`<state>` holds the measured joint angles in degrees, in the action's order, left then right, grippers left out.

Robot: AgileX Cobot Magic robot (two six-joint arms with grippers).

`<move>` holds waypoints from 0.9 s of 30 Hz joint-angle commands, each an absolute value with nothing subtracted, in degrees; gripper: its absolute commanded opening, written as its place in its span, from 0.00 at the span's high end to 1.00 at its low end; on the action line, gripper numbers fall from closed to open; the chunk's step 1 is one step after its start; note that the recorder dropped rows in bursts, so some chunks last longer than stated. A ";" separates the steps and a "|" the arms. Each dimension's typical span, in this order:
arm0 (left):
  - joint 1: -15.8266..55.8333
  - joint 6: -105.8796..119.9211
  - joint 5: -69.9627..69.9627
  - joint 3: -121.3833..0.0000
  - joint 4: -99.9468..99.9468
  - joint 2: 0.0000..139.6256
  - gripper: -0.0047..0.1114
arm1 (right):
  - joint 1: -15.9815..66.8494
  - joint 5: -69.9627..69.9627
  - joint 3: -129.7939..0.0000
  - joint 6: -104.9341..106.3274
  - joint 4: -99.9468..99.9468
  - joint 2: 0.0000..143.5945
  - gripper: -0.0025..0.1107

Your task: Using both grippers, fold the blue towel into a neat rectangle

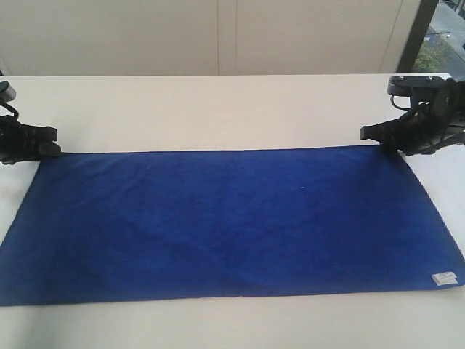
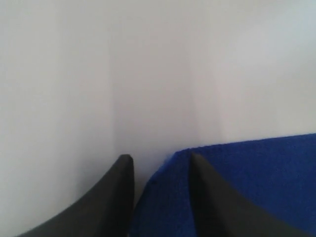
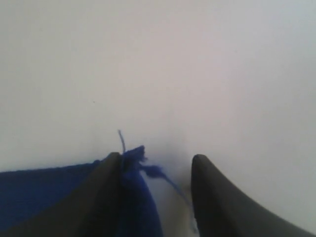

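The blue towel (image 1: 232, 218) lies spread flat on the white table (image 1: 218, 109), its white label (image 1: 444, 278) at the near right corner. The exterior view places the left gripper (image 1: 45, 142) at the far left corner and the right gripper (image 1: 376, 134) at the far right. The wrist views show the jaws up close: both pairs stand apart, each straddling a corner without pinching it, and loose threads (image 3: 159, 173) fray from the right one.

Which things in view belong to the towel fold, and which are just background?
Job: deep royal-blue microfibre towel, lying flat; its small white corner label; left black narrow-jawed gripper and right black narrow-jawed gripper, each open at a far corner.

Background: white table; pale wall panels; dark-framed window.
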<state>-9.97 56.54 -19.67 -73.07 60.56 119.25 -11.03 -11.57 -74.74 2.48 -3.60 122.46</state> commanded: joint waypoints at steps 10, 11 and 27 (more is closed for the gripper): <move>-9.91 56.79 -22.53 -72.76 60.76 119.62 0.82 | -11.41 -11.50 -74.74 2.86 -3.57 123.45 0.98; -9.91 56.79 -23.08 -72.76 60.76 119.50 0.86 | -11.41 -11.72 -74.74 2.86 -3.57 123.45 0.98; -10.02 56.79 -33.73 -72.76 60.90 110.57 0.96 | -11.41 -22.70 -74.67 2.86 -3.57 112.99 0.98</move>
